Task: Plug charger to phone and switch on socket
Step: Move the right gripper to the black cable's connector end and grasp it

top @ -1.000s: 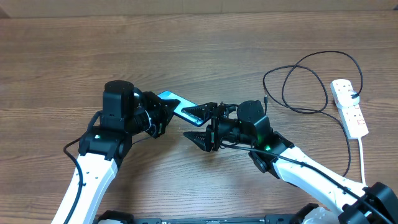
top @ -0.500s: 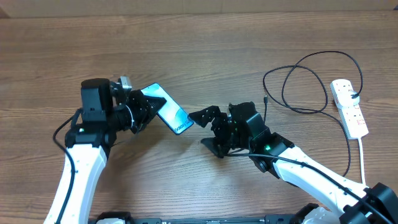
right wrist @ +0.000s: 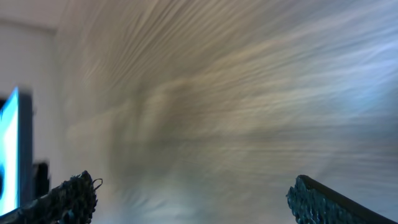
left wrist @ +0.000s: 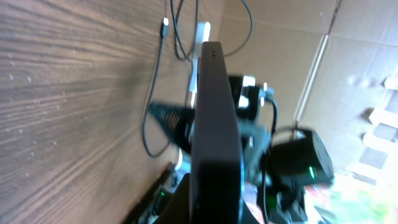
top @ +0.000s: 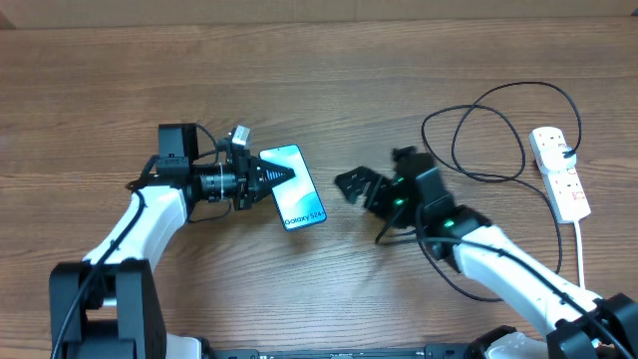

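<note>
Wood-grain table [top: 329,60] from above. White power strip with red switches [top: 560,172] lies far right of the slim blue-screened smartphone [top: 297,187]; thin black charger cable [top: 423,128] loops between. Left gripper [top: 269,175] clamps the phone's edge — right gripper [top: 367,207], beside it, gapes empty. Best: steady phone, fetch cable tip. Only the left wrist view shows the phone edge-on.

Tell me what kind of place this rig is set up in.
Probably a robotics lab or test bench rather than a home. There is a bare wood-grain table, plain cardboard panels beyond its edge, and only a phone and a socket as props.
</note>
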Motion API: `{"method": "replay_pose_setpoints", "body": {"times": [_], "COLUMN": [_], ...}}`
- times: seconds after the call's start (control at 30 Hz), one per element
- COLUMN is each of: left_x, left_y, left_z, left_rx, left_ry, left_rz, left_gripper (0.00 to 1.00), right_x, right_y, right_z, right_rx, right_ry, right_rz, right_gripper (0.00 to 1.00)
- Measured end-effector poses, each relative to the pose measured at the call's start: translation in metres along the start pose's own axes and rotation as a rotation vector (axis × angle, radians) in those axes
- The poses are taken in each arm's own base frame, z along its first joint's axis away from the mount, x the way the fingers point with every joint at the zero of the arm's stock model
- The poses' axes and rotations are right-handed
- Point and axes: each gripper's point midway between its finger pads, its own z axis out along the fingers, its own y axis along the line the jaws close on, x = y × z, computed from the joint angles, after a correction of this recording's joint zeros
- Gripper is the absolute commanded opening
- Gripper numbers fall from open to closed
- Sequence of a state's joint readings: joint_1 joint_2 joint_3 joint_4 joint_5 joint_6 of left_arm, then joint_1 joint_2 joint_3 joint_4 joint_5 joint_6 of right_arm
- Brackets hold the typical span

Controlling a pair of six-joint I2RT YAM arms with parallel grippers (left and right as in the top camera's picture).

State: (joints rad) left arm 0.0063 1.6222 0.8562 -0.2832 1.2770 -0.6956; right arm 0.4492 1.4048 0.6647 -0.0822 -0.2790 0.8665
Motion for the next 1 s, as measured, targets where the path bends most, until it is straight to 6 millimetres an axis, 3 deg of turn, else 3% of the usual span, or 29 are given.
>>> {"method": "replay_pose_setpoints", "body": {"times": [0.13,0.3,0.4,0.5,0.7,0.87,1.0], "left_x": [0.001,0.001,0.001,0.003,0.008,0.010,0.010], "left_y": [0.003,0.003,0.003,0.003,0.005,0.005,0.006], "left_z": [0.002,0.002,0.002,0.004,0.013,0.016,0.016], "left_rx": [0.018,0.021,0.021,0.016,-0.004,-0.009,-0.013], "left_ry": [0.024,0.026,0.026,0.031,0.050,0.059,0.056], "left_rz": [-0.016,-0.007,-0.005,-0.003,0.005,0.008,0.008], "left_gripper": [0.04,0.04,0.04,0.04,0.04,0.04,0.04], "right_x": [-0.036,-0.067,-0.083,-0.096,-0.107,-0.100,-0.100], "right_y": [-0.023,-0.045,-0.062,-0.076,-0.102,-0.134,-0.145], "right_z": [-0.011,-0.024,-0.031,-0.037,-0.022,-0.008,-0.004], "right_rx": [0.038,0.100,0.194,0.288,0.394,0.497,0.534], "right_ry": [-0.084,-0.164,-0.225,-0.272,-0.285,-0.239,-0.233], "right_rz": [-0.053,-0.212,-0.303,-0.375,-0.438,-0.432,-0.435], "right_gripper": [1.00,1.00,0.87,0.82,0.70,0.68,0.66]}}
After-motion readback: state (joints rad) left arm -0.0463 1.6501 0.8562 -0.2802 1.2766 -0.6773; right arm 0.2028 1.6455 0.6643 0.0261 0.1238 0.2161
